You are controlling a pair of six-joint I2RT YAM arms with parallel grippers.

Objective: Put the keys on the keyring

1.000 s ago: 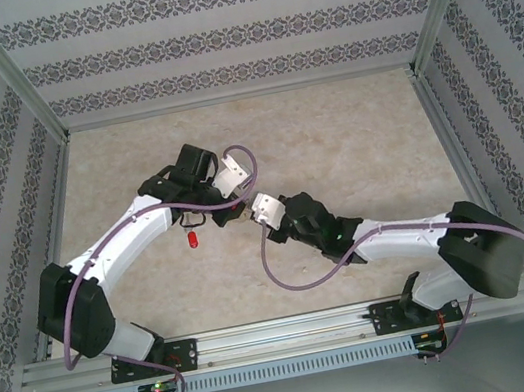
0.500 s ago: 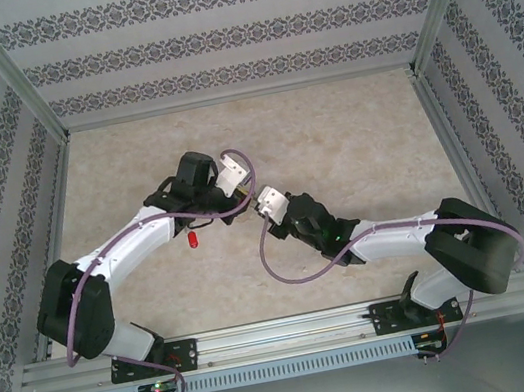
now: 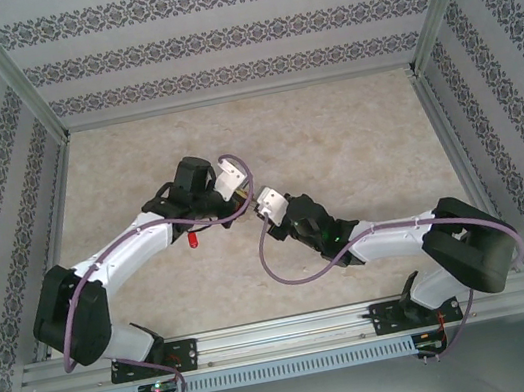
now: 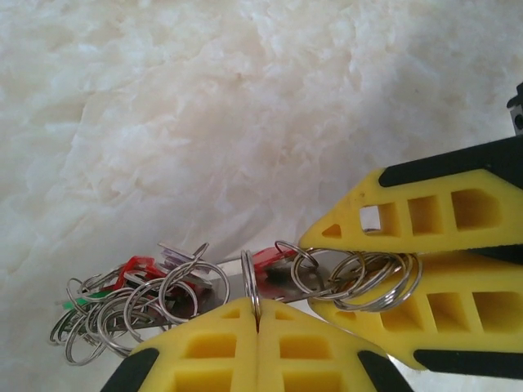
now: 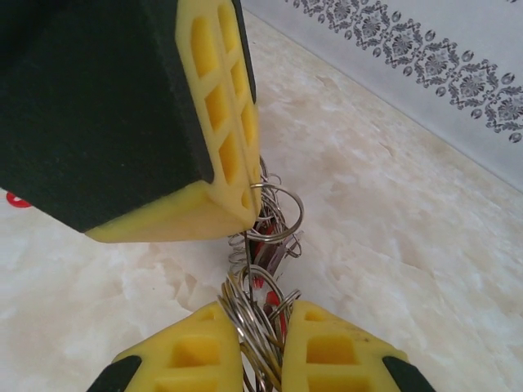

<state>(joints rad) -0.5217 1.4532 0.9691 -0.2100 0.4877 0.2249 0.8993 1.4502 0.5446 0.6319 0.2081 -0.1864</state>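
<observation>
Pale marbled surface (image 3: 354,139), patterned walls (image 3: 215,42). Your left jaws and right jaws clench the keyring (image 4: 252,282); your left arm (image 3: 138,240) has shifted slightly.

Bare table (image 3: 363,137) but for a small red item; blocked mid-table by left tool (image 4: 257,317) and right tool (image 5: 260,318), tip to tip on keyring (image 4: 250,278).
</observation>
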